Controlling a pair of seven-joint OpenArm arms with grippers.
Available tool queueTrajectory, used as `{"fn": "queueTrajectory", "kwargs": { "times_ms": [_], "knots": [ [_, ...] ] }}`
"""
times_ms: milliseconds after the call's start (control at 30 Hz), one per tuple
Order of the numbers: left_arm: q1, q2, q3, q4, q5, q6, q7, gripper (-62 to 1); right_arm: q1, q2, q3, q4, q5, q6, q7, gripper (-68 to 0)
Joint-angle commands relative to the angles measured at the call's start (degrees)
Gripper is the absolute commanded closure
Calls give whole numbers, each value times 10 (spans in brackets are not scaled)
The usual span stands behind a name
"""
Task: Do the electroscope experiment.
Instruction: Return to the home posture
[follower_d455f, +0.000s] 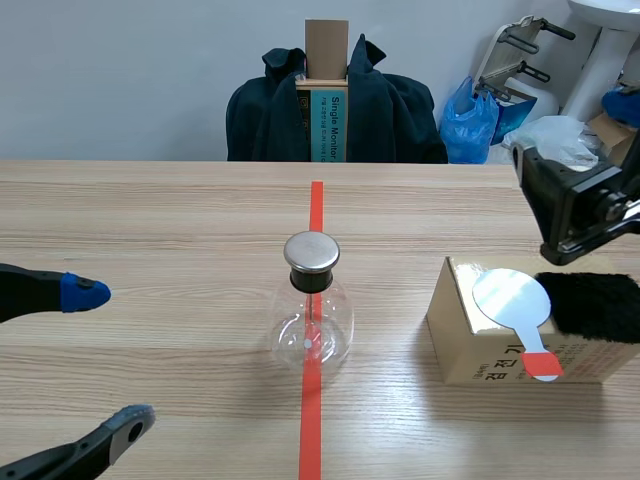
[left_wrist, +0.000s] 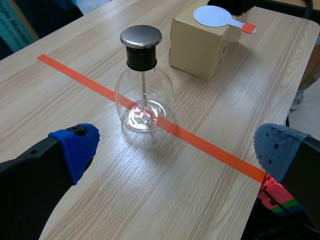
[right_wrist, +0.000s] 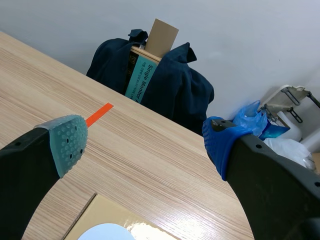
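Wood-grain counter (follower_d455f: 150, 220) w/ orange-red tape line (follower_d455f: 316, 205) down the middle. Glass electroscope flask (follower_d455f: 312, 312), metal cap on black stopper, stands upright on the tape, approx. counter centre. At its 3 o'clock, apart from it, sits a cardboard box (follower_d455f: 465, 345). On top lie a silver disc paddle (follower_d455f: 510, 298) w/ red handle and, touching it, a black fur pad (follower_d455f: 598, 305). Left hand (follower_d455f: 105, 360) at flask's 9 o'clock, fingers spread wide, holding nothing. Right hand (right_wrist: 145, 142) raised over box, also wide, nothing in it. Dark jacket (follower_d455f: 390, 110) at 12 o'clock, behind counter.
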Motion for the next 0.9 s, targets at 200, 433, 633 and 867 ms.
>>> {"fn": "queueTrajectory", "kwargs": {
  "times_ms": [200,433,633,867],
  "knots": [
    [-2,5,2,3,-4,-1,-11,-623,0,-21,-31,4,-24,0,-19,-475],
    [-2,5,2,3,-4,-1,-10,-623,0,-45,-31,4,-25,0,-28,-475],
    [-2,5,2,3,-4,-1,-10,-623,0,-52,-31,4,-25,0,-28,-475],
    [-2,5,2,3,-4,-1,-9,-623,0,-52,-31,4,-25,-1,-32,-475]
  ]
}}
